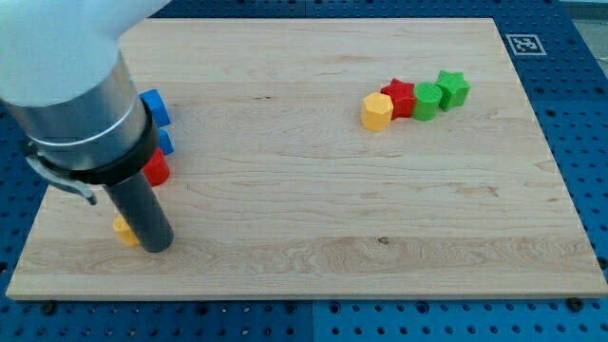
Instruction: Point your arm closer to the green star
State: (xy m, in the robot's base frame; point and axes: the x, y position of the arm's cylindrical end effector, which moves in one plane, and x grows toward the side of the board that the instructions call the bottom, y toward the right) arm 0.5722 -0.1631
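Note:
The green star [453, 88] lies at the upper right of the wooden board [313, 190], at the right end of a row with a green block [427, 100], a red star [400, 98] and a yellow hexagon [377, 111]. My tip [157, 245] rests on the board at the lower left, far from the green star. It is right next to a yellow block [123, 230], which the rod partly hides.
Two blue blocks [155, 106] [165, 142] and a red block [156, 169] sit at the left, partly hidden behind the arm. A fiducial marker [522, 44] is beyond the board's top right corner. The board lies on a blue perforated table.

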